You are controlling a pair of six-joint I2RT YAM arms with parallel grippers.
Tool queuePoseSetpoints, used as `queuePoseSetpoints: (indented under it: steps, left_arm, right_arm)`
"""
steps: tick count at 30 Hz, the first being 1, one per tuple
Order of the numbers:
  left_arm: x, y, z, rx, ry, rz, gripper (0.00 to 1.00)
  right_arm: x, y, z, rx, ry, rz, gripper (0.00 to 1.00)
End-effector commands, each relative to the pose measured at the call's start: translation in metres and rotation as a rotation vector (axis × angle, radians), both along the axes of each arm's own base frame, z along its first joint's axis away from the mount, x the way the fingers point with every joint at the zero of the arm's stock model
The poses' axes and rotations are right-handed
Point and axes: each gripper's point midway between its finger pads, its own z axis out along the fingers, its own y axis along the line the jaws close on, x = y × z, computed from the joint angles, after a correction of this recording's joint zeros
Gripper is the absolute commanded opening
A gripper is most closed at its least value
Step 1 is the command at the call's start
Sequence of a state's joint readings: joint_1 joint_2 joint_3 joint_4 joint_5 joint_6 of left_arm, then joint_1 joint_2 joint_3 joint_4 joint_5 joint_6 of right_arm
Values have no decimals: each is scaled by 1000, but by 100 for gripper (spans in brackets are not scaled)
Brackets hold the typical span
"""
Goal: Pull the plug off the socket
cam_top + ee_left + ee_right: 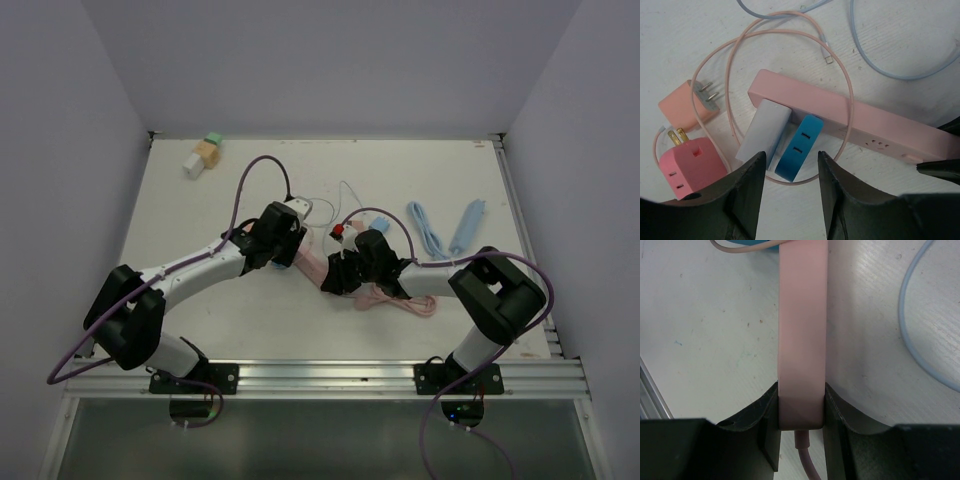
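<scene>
A pink power strip [860, 117] lies on the white table, with a blue plug [801, 145] and a white plug [764, 131] seated side by side in it. My left gripper [791, 157] is open. The blue plug's outer end shows between its fingertips and neither finger touches it. My right gripper [801, 392] is shut on the cord end of the strip [802, 330], holding it against the table. In the top view the left gripper [272, 240] and the right gripper [342, 275] meet over the strip [312, 263] at the table's middle.
A loose pink adapter [690, 167] and a peach charger [684, 106] lie left of the plugs, ringed by a thin pink cable [790, 30]. Light blue cables [430, 232] lie to the right. Small blocks [203, 155] sit at the back left.
</scene>
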State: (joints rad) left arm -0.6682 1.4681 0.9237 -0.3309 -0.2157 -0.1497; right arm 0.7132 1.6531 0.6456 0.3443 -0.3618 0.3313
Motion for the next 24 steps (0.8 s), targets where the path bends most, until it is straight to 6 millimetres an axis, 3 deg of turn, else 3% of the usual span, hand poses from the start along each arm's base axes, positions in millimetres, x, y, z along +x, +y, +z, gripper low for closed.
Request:
queuePoseSetpoints:
  steps: [1, 12, 24]
  left_arm:
    - [-2, -9, 1, -41, 10, -16, 49]
    - [-17, -20, -6, -69, 70, -54, 43]
    - [-13, -4, -20, 21, 65, 4, 40]
  right_arm:
    - [7, 14, 29, 77, -87, 34, 0]
    - [7, 14, 29, 76, -87, 35, 0]
    - [7, 14, 28, 74, -85, 35, 0]
